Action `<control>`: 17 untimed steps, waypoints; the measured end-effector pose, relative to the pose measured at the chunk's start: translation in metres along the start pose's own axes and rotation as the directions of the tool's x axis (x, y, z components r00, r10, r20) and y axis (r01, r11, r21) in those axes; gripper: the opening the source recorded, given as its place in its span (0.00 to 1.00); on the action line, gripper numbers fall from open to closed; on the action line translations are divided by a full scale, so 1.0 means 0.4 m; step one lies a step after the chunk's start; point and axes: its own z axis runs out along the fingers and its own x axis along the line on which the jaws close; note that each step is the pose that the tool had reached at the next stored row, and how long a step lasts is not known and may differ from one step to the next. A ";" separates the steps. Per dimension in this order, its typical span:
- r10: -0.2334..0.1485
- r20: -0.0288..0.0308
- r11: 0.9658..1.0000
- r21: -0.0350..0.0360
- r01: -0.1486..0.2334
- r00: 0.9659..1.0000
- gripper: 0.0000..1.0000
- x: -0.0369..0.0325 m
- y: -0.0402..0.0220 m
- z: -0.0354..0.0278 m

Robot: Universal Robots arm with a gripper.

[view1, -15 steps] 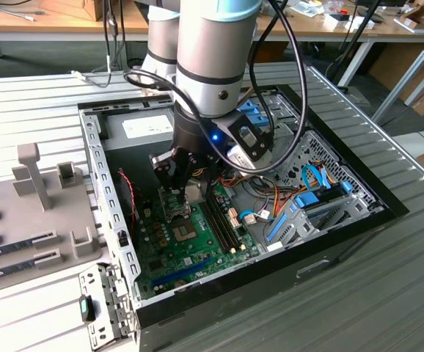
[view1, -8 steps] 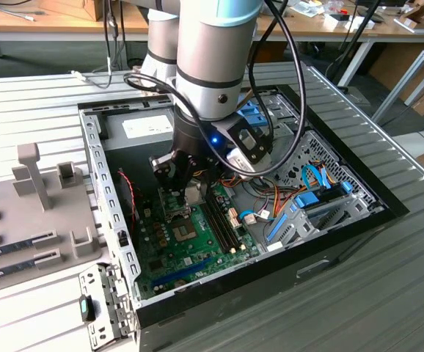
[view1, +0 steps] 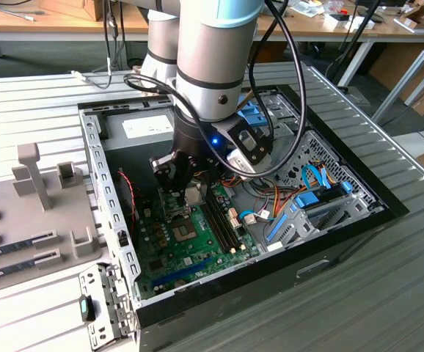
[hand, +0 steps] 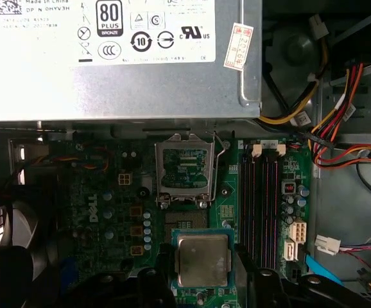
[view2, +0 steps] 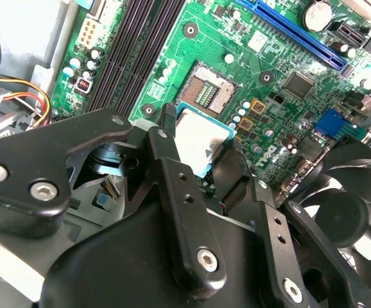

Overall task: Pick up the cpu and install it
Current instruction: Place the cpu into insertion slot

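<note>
The black two-fingered hand (view2: 201, 157) grips the small square silver-topped, green-rimmed cpu (hand: 202, 259) between its fingers, just above the green motherboard (hand: 108, 212), near the open socket with its raised metal frame (hand: 184, 170).
</note>
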 end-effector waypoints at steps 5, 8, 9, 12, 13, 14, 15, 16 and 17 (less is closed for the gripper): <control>0.000 0.000 1.000 0.000 0.000 1.000 0.47 0.000 0.000 0.002; 0.000 0.000 1.000 0.000 0.000 1.000 0.47 0.000 0.000 0.011; 0.000 0.000 1.000 0.000 0.000 1.000 0.47 0.001 0.000 0.015; 0.000 0.000 1.000 0.000 0.000 1.000 0.47 0.001 0.002 0.028; 0.000 0.000 1.000 0.000 0.000 1.000 0.47 0.001 0.002 0.032; 0.000 0.000 1.000 0.000 0.000 1.000 0.47 0.002 0.003 0.039; 0.000 0.000 1.000 0.000 0.000 1.000 0.47 0.003 0.003 0.044; 0.000 0.000 1.000 0.000 0.000 1.000 0.47 0.004 0.003 0.048; 0.000 0.000 1.000 0.000 0.000 1.000 0.47 0.005 0.003 0.051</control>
